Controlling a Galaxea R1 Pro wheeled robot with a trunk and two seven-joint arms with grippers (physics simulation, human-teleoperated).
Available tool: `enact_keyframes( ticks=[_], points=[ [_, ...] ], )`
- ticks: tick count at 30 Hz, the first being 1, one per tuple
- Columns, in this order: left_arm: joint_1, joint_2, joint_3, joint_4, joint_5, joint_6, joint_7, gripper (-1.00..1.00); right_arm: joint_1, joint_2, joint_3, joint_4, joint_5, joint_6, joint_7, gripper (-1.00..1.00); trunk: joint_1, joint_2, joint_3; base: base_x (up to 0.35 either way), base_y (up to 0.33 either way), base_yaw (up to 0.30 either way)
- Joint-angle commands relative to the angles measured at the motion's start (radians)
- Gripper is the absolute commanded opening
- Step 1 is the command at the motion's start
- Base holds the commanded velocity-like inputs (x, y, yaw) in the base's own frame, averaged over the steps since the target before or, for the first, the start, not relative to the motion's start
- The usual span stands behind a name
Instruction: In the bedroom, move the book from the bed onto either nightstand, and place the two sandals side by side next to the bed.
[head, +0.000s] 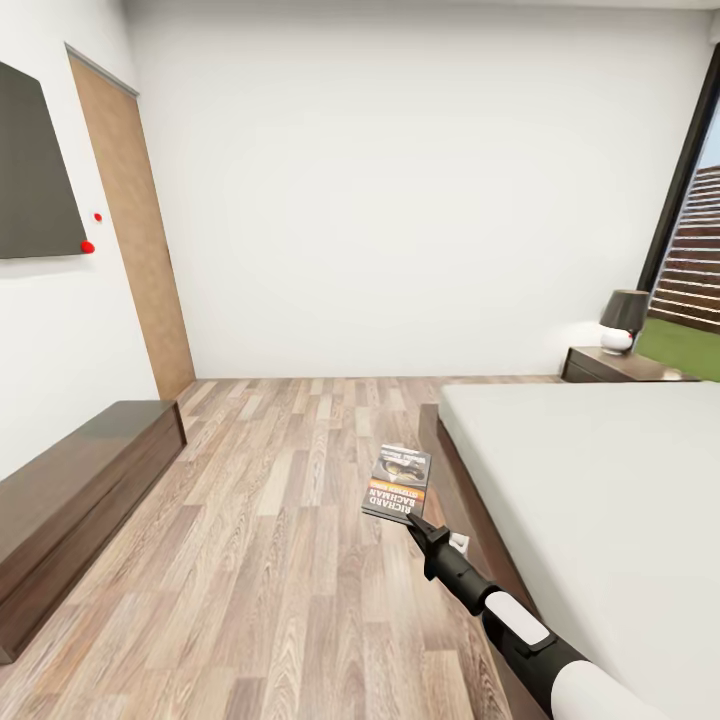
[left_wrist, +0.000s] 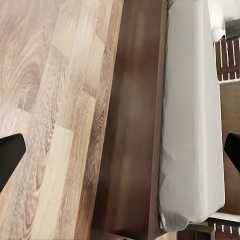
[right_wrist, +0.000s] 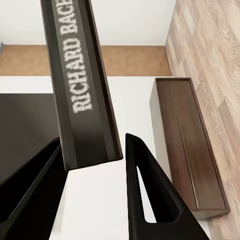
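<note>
R gripper (head: 415, 524) clamped on book (head: 397, 483), held over floor (head: 270, 520) beside bed (head: 600, 480); long axis runs straight out from jaws. Nightstand (head: 610, 366) far ahead. L jaws apart, holding nothing.

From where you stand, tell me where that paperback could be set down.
The dark-brown wooden nightstand has bare top in front of its black-shaded lamp, which crowds the back. The light-grey mattress is bare too. The right gripper holds the dark-covered paperback book.

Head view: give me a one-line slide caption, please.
Right gripper holds the book above the wood floor beside the bed, nightstand and lamp beyond.
</note>
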Motion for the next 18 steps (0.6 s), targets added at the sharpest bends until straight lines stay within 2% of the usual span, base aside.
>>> enact_keyframes(
  ticks=[1, 18],
  points=[
    [-0.001, 0.000, 0.005, 0.000, -0.002, 0.011, -0.003, 1.00, -0.001, -0.001, 0.005, 0.000, -0.012, 0.004, 0.002, -1.00, 0.000, -0.001, -0.001, 0.110, 0.072, 0.000],
    [-0.001, 0.000, 0.005, 0.000, -0.002, 0.011, -0.003, 1.00, -0.001, -0.001, 0.005, 0.000, -0.011, 0.004, 0.003, -1.00, 0.000, -0.001, -0.001, 0.110, 0.072, 0.000]
  ],
)
